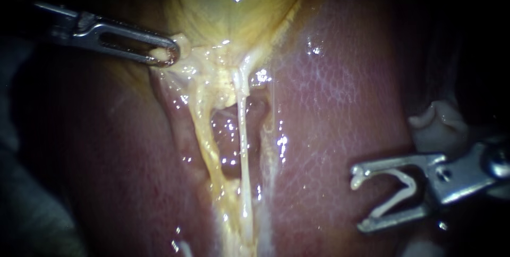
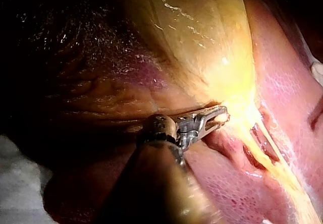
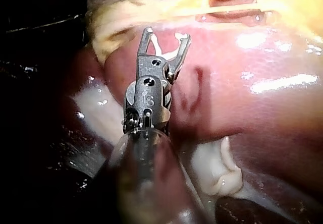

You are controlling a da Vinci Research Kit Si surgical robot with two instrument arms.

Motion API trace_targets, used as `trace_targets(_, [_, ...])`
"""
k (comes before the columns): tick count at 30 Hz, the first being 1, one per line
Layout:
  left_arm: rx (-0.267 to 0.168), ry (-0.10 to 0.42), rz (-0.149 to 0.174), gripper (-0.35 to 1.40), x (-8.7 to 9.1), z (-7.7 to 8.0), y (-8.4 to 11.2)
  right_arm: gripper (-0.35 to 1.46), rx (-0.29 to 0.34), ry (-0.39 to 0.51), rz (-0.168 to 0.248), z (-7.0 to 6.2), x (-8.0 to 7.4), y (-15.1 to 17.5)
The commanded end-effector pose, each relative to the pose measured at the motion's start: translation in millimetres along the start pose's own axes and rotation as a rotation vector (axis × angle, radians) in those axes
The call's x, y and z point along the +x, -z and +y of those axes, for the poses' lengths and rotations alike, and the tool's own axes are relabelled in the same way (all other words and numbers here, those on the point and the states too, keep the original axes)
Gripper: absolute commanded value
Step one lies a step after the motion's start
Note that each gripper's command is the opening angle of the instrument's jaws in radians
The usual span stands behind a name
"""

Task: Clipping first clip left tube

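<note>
White and bent in a V, our one clip [image 1: 396, 198] sits between the wide-spread jaws of our right instrument [image 1: 360, 202], touching both, so it is held loaded and not yet squeezed. From that mouth the left tube [image 1: 203, 135] lies well apart, across the liver [image 1: 340, 103]. It runs lengthwise down from the gallbladder [image 1: 234, 7], crosswise to the jaws. The thinner right tube [image 1: 243, 140] stands between (we judge we must clear it). Our left instrument [image 1: 166, 54], nearer the tube, is clamped on a nub of gallbladder at its neck. We count two instruments, two tubes, one clip
</note>
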Motion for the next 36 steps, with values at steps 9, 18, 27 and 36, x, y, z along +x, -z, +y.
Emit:
trace_targets(9, [0.000, 0.000, 0.000, -0.35, 0.0, 0.0, 0.0, 0.50, 0.010, -0.081, 0.031, 3.0, 2.2, -5.0])
trace_targets(18, [0.000, 0.000, 0.000, -0.35, 0.0, -0.1, 0.0, 0.50, 0.005, -0.175, 0.073, 5.6, 2.3, -8.5])
trace_targets(27, [0.000, 0.000, 0.000, -0.35, 0.0, -0.1, 0.0, 0.49, 0.018, -0.231, 0.072, 7.0, -0.1, -11.6])
trace_targets(36, [0.000, 0.000, 0.000, -0.35, 0.0, 0.0, 0.0, 0.49, 0.050, -0.298, 0.079, 8.1, -3.4, -14.1])
